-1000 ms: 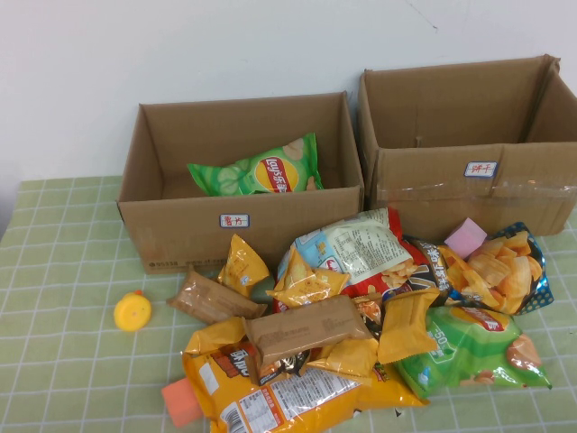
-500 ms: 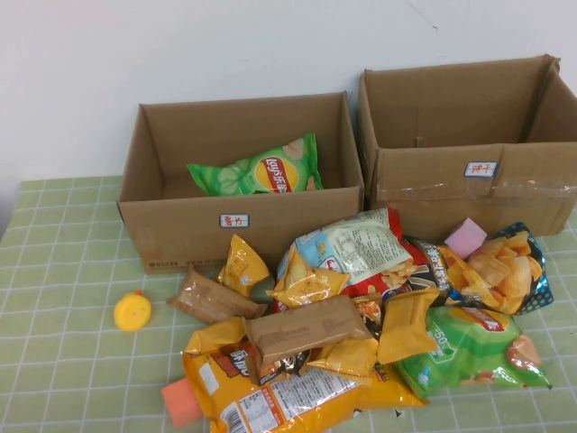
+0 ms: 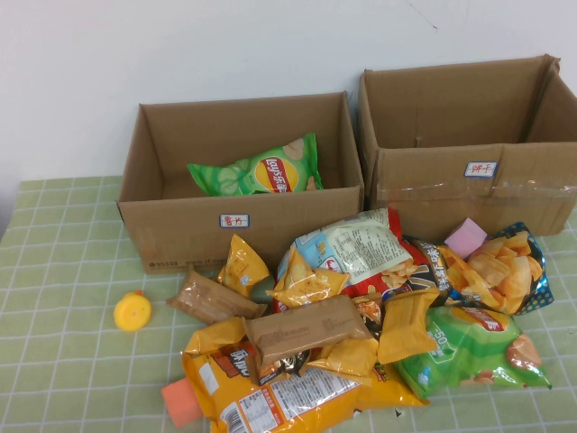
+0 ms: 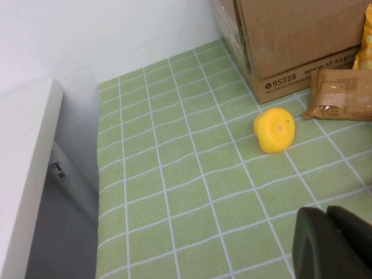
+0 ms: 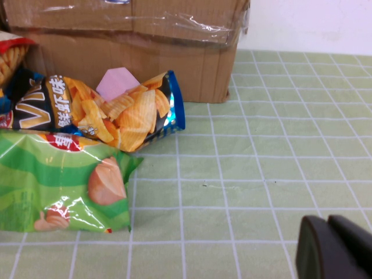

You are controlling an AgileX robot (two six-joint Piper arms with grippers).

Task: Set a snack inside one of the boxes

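The green Lay's bag (image 3: 259, 170) lies inside the lower box (image 3: 180, 225). The left hand (image 4: 334, 244) and right hand (image 5: 336, 250) hover closed above the counter (image 3: 63, 298).

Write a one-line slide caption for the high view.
Green Lay's bag rests inside the lower cardboard box; other snacks lie piled in front, and neither the left hand nor the right hand appears in this view.

left gripper (image 4: 334, 244): two matte black, blocky fingers with rounded edges, pressed side by side along a thin seam. right gripper (image 5: 337, 249): the same black, smooth, unmarked pair.
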